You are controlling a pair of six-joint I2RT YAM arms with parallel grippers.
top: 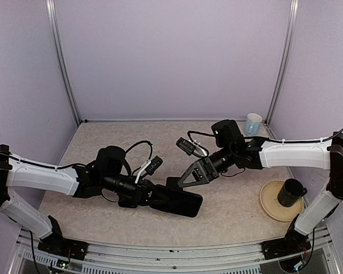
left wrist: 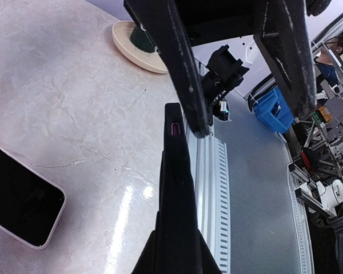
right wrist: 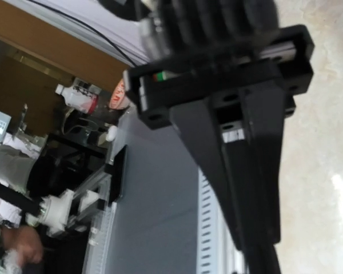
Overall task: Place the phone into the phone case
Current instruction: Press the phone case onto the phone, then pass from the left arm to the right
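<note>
My left gripper (top: 154, 198) is shut on a thin black phone case (left wrist: 174, 182), seen edge-on in the left wrist view with a small pink slot near its far end. The phone (left wrist: 20, 208), black screen with a pale pink rim, lies flat on the table beside and below the case. In the top view a black slab (top: 182, 202) sits at the left gripper's tips; I cannot separate phone from case there. My right gripper (top: 174, 184) faces the left one with its fingers (left wrist: 177, 68) spread open, one tip close beside the case's far end. The right wrist view shows the left gripper's closed fingers (right wrist: 234, 171).
A cream plate (top: 270, 208) carrying a dark mug (top: 290, 192) stands at the front right; its rim also shows in the left wrist view (left wrist: 126, 43). A white and blue paper cup (top: 252, 123) stands at the back right. The slotted metal rail (left wrist: 217, 188) marks the table's near edge.
</note>
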